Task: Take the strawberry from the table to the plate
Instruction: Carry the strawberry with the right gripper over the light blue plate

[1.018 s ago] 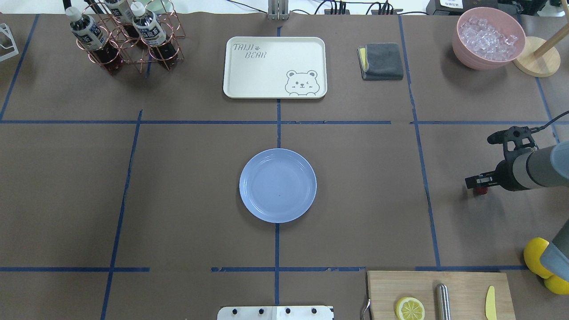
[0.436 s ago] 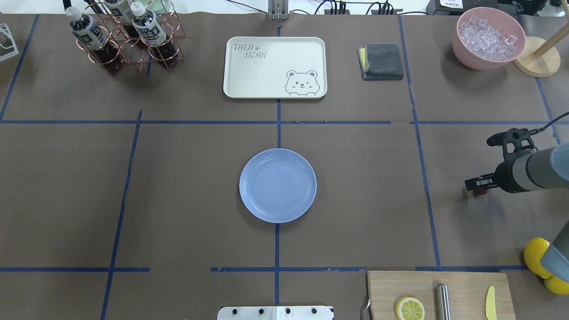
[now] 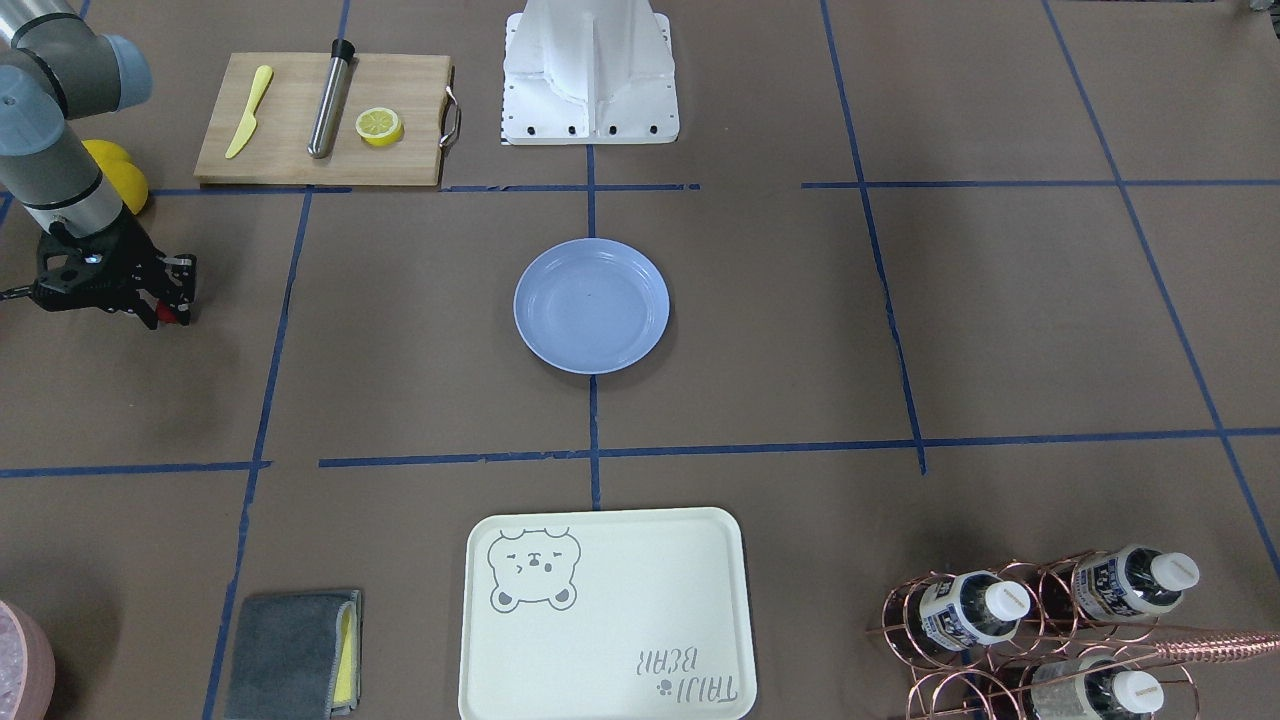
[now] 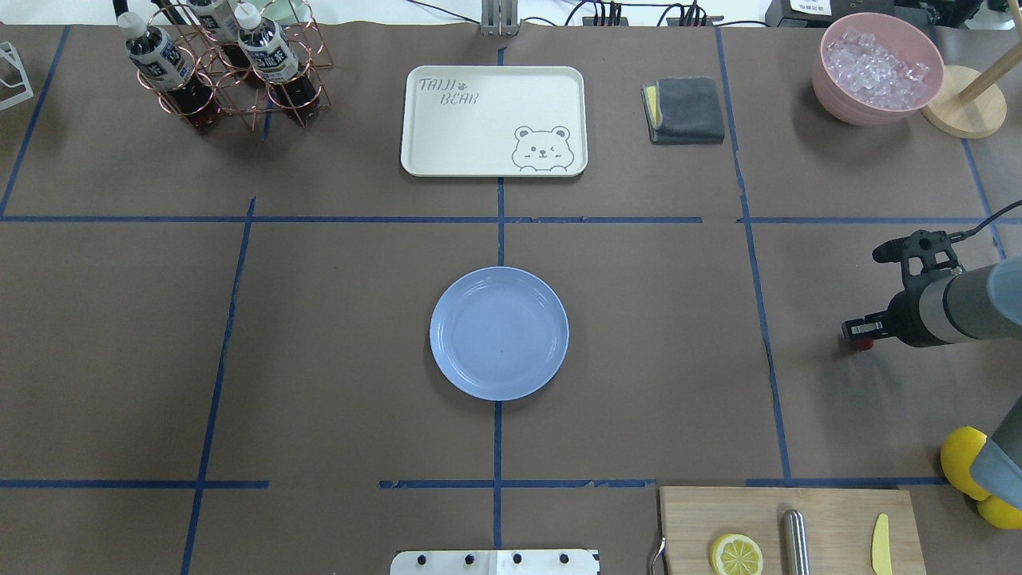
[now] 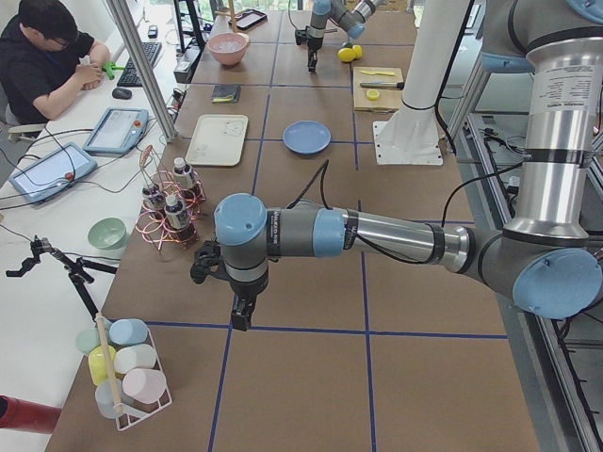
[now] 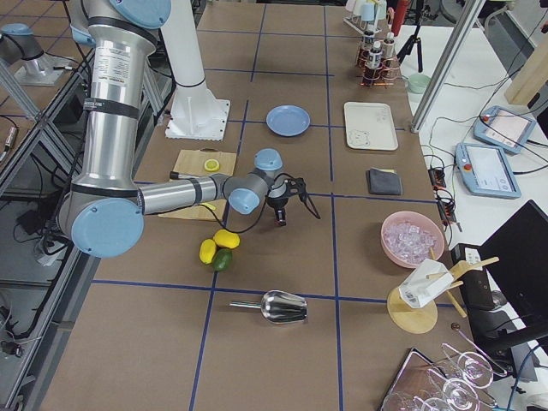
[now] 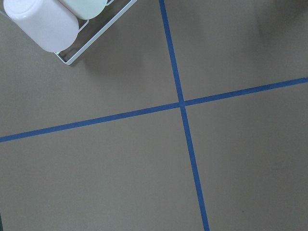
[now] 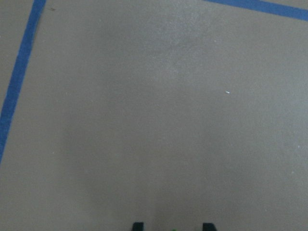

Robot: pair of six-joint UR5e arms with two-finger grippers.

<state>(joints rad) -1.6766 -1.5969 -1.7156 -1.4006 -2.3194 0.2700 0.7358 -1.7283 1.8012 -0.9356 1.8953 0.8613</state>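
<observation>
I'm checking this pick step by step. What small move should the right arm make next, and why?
Probably close the right gripper on the strawberry before any lift. It sits low at the berry on the table. The wrist view shows its fingertips apart, so a firm grip cannot be confirmed. The plate holds nothing.

From overhead, the plate (image 4: 499, 333) sits mid-table (image 4: 319, 319). The tray (image 4: 493, 120) lies at its twelve o'clock, the strawberry (image 4: 864, 344) at three, and the cutting board (image 4: 830, 511) at four.

strawberry (image 4: 864, 344) mostly hidden under right pincer (image 4: 856, 334), pink bowl (image 3: 18, 662) cropped
</observation>
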